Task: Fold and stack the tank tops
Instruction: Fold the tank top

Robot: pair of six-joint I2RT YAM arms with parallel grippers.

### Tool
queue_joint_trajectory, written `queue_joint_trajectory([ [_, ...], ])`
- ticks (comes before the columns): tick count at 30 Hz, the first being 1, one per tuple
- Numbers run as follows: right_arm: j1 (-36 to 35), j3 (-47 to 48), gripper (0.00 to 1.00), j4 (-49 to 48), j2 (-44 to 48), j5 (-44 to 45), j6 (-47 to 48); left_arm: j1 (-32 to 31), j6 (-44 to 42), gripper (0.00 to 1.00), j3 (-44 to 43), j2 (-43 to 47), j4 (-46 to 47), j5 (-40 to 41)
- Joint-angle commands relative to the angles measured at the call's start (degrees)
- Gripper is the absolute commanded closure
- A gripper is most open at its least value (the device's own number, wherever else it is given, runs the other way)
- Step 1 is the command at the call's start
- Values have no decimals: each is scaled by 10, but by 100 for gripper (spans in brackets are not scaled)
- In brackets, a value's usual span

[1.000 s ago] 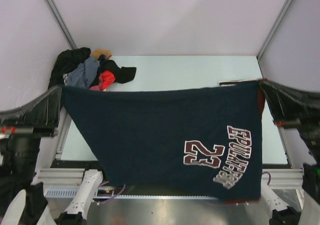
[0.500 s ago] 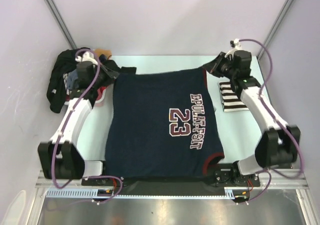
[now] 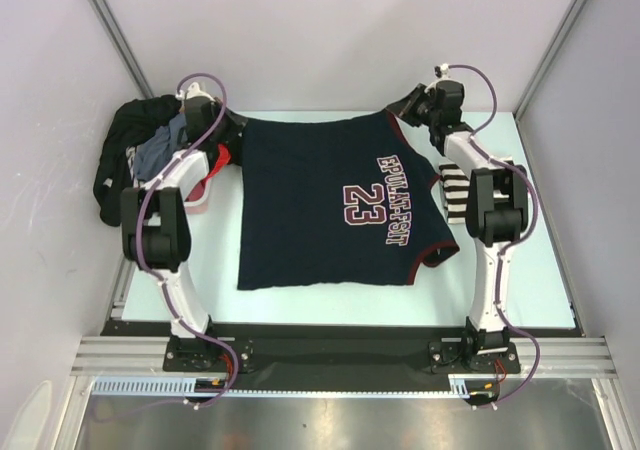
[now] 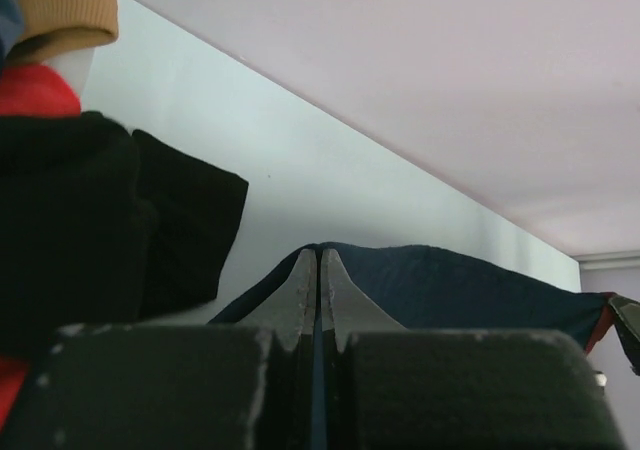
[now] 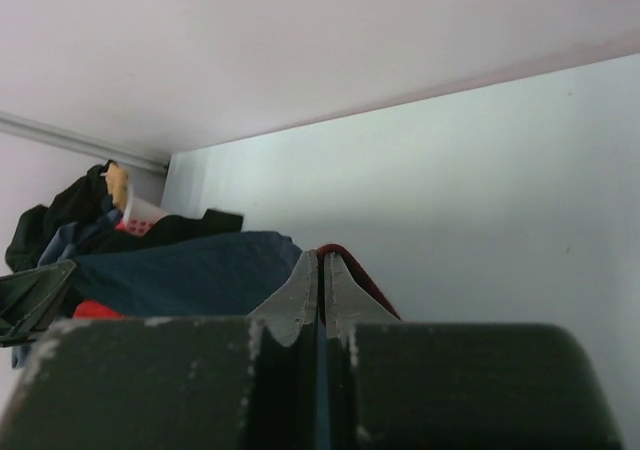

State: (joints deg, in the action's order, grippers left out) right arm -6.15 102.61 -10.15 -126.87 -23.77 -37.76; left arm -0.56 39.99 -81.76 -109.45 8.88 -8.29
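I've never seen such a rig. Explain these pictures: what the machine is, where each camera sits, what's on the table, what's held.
These are two robot arms bolted at the table's near edge, each ending in a two-finger gripper. The wide picture looks down from above and behind them; the other two come from cameras on the wrists, looking along the closed fingers. On the table a navy jersey numbered 23 lies spread out, a striped top beside it below the right arm, and a heap of clothes at the far left. The left gripper and right gripper each pinch a far corner of the jersey.
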Motion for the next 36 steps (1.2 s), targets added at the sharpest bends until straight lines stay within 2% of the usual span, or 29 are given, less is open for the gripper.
queue_joint_trajectory([
  [1,11,75,100,-31,-56,-8,-23,3,-13,100,-66,-37,38,-1],
  [5,20,110,100,-20,-96,-11,-40,3,-19,100,-89,-69,39,-4],
  [9,27,95,100,-13,-94,-13,-40,3,-26,100,-66,-63,48,1],
  [13,32,31,100,-21,-65,-17,-31,25,-22,100,-24,-36,55,-7],
  [23,32,-165,100,-77,39,-15,2,25,-23,100,127,27,119,-37],
  [31,33,-244,100,-95,87,-8,19,23,-36,100,184,61,129,-53],
  [36,30,-285,100,-101,116,-1,23,23,-64,100,201,78,91,-48],
])
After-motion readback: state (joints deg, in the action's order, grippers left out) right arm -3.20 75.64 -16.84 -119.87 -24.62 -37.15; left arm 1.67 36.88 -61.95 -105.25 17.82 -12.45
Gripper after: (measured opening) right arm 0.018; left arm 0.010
